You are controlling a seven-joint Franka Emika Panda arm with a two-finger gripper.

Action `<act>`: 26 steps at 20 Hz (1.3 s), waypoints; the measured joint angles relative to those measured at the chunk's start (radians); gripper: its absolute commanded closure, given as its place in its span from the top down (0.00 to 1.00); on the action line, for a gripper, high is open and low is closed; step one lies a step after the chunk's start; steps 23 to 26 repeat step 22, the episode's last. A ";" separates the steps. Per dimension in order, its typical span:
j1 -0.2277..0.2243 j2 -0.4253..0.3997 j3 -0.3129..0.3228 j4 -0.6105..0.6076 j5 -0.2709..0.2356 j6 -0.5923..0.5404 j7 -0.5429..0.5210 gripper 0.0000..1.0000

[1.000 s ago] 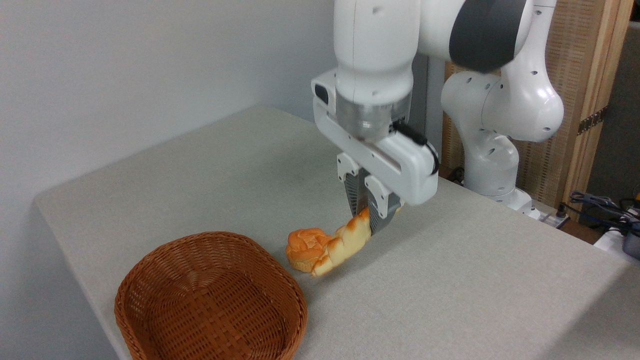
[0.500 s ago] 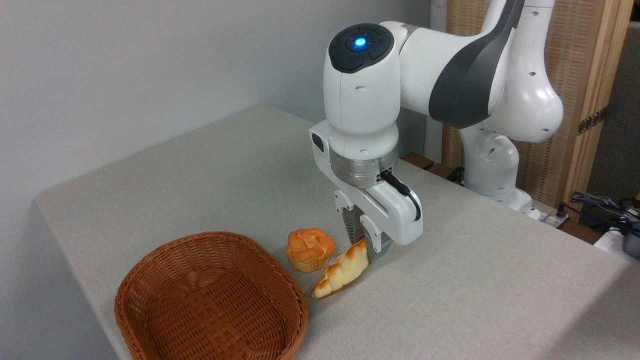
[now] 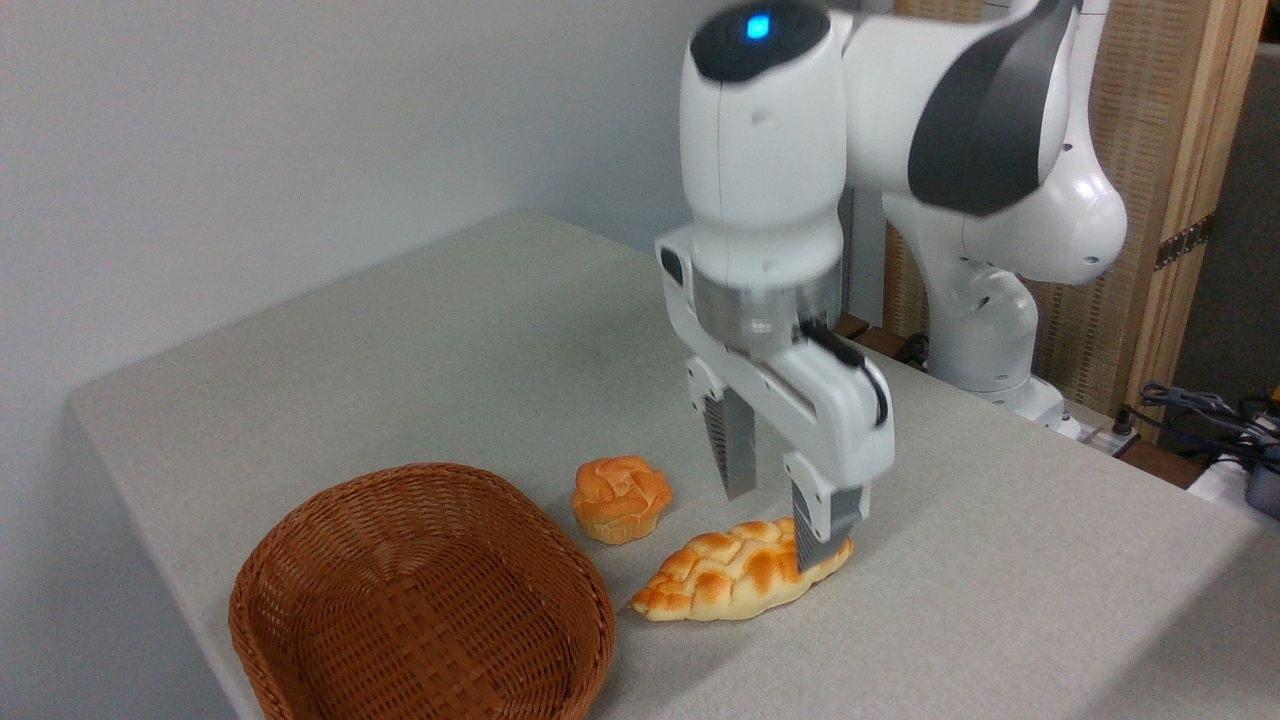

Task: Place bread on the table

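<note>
1. Grey-beige surface (image 3: 420, 340) with rounded corners, plain pale wall behind, wood-and-cane screen at right rear.
2. Bread (image 3: 735, 582) lies flat on the surface, long axis roughly left-right, braided top up. Outside the basket (image 3: 420, 600), left tip near the basket's right rim, not touching as far as I can tell.
3. Bun (image 3: 620, 497) sits on the surface just behind the bread's left half, between basket and arm. Small gap to the bread.
4. Pincer (image 3: 775, 510) points down, jaws spread wide, holding nothing.
5. Near finger (image 3: 820, 530) overlaps the bread's right end in this view; contact or just in front, cannot tell. Far finger (image 3: 733, 455) is clear of the loaf, above the surface behind it.
6. Arm (image 3: 765, 150) slightly motion-blurred; blue light lit on the top of the wrist housing.
7. Basket interior visible, nothing seen in it.
8. Cables and gear at the far right edge, off the surface.
</note>
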 measured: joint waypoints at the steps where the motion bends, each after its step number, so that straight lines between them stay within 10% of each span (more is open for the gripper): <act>1: 0.000 -0.004 -0.002 0.044 0.000 -0.018 -0.019 1.00; 6: -0.004 -0.014 -0.082 0.261 -0.104 -0.122 -0.248 1.00; 13: -0.011 0.100 -0.277 0.472 -0.103 -0.305 -0.510 1.00; 26: -0.010 0.203 -0.290 0.544 -0.044 -0.288 -0.534 1.00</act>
